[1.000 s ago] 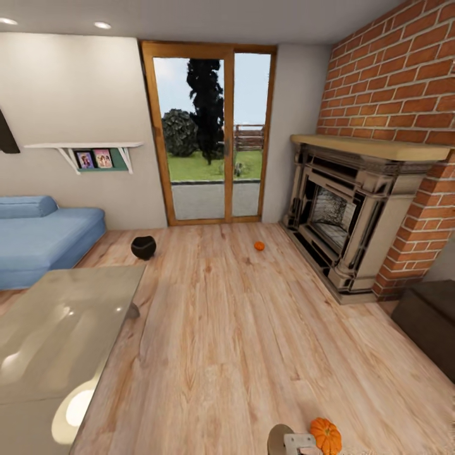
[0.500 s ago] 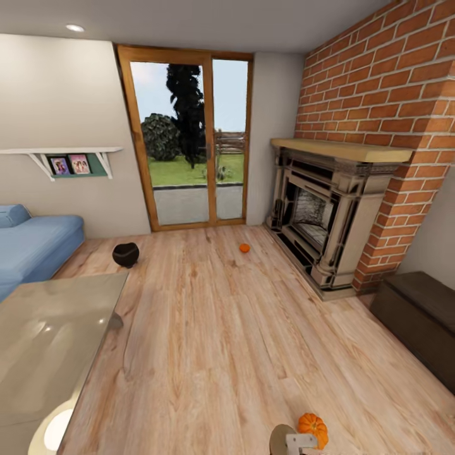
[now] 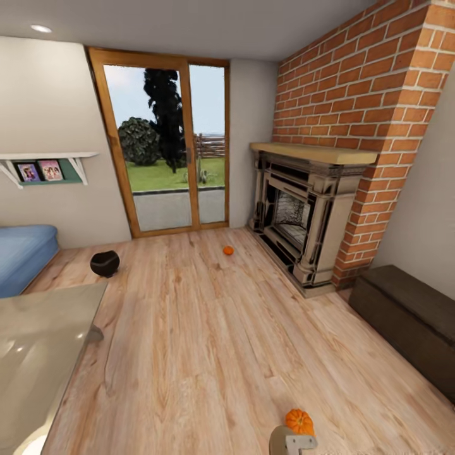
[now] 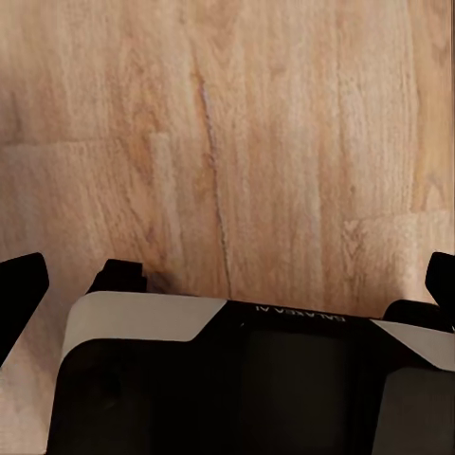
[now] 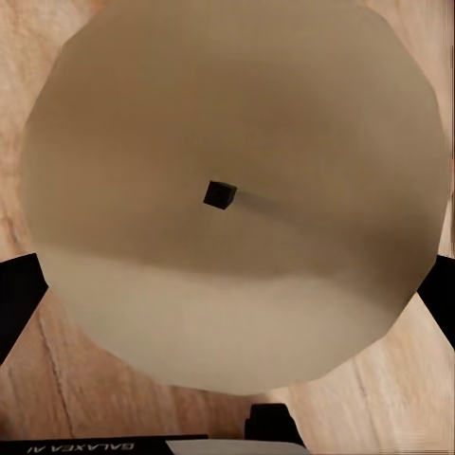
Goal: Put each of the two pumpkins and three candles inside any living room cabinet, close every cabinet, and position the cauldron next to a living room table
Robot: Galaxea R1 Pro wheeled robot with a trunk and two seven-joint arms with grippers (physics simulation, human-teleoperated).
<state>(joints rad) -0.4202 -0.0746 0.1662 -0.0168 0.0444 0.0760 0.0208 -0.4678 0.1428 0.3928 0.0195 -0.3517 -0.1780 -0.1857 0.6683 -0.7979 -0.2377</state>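
Head view: a light plank floor [image 3: 221, 335] runs to a glass patio door [image 3: 165, 145]. A brick wall with a fireplace [image 3: 297, 215] stands at the right, and the dark brown cabinet [image 3: 411, 322] sits low against the wall nearer the camera, its fronts shut as far as can be seen. One pumpkin [image 3: 228, 250] lies on the floor near the fireplace, well apart from everything else. A second pumpkin [image 3: 299, 421] lies at the bottom edge, just beside a tan, round-topped object with a pale bracket. The black cauldron [image 3: 105, 263] stands on the floor near the blue sofa [image 3: 22, 256], a little beyond the far end of the glossy tabletop [image 3: 38, 354]. A white shelf [image 3: 44, 161] with two photos hangs on the left wall.

Left wrist view: the left tool [image 4: 232, 284] points down at bare floor, its two dark fingertips [image 4: 21, 284] spread to opposite edges, wide apart, nothing between them.

Right wrist view: the right tool [image 5: 227, 303] has its fingertips [image 5: 19, 289] spread wide on either side of a tan rounded candle [image 5: 237, 190] with a small dark wick; whether they touch it cannot be told.
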